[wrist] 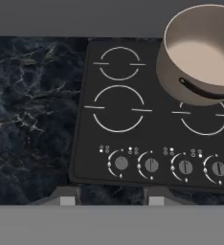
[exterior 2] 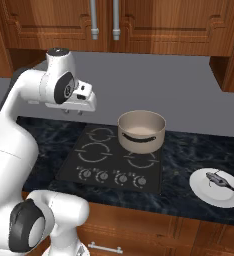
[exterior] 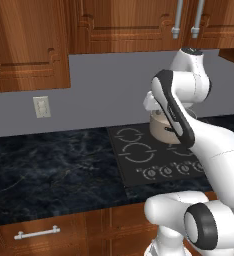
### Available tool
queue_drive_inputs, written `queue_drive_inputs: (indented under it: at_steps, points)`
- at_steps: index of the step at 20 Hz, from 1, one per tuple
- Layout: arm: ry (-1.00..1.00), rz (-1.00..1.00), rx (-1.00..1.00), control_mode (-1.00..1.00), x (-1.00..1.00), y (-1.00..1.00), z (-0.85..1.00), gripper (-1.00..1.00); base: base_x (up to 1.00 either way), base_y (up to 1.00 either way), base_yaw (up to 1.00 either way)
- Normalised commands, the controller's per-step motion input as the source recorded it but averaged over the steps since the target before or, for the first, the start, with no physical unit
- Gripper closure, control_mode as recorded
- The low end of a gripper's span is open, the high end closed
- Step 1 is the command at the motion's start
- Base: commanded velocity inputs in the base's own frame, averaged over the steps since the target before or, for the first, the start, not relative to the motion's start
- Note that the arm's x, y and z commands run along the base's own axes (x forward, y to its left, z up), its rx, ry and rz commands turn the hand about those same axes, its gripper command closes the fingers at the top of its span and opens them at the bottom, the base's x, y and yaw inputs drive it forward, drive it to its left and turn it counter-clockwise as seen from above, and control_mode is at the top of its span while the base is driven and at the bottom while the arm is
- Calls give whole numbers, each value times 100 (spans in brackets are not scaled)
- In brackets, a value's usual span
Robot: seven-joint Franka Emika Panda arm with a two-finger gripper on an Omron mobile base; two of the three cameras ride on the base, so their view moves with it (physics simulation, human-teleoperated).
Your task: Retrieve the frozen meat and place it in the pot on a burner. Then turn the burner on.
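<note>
The beige-cream pot (exterior 2: 141, 131) stands on the black glass cooktop (wrist: 154, 95) at its back right, over that corner's burner, and its pale inside (wrist: 200, 55) holds nothing. Part of the pot (exterior: 163, 130) shows behind my forearm in the left base view. A front right burner ring (wrist: 204, 123) lies just before the pot; two more rings (wrist: 118, 109) lie to its left. My gripper (exterior 2: 73, 112) hangs above the cooktop's left half, left of the pot and apart from it. Its fingertips (wrist: 67, 199) stand wide apart, open, with nothing between them.
Several round knobs (wrist: 151, 165) line the cooktop's front edge. A white plate (exterior 2: 216, 189) with a small dark object on it sits on the dark marble counter (exterior: 49, 165) right of the cooktop. Wooden cabinets hang overhead; an outlet (exterior: 41, 106) is on the grey wall.
</note>
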Motion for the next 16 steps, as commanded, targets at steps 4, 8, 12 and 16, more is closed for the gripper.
queue_drive_inputs:
  at_steps: [4,8,12,16]
  points:
    - [8,-4,0,-100,-16,-4,-16,-100,0,0,0]
    - [24,-12,0,-100,-35,-28,-54,-100,0,0,0]
    - [19,-12,0,-100,-36,-87,-47,-100,0,0,0]
    - [10,-6,0,-100,-23,-100,-34,-100,0,0,0]
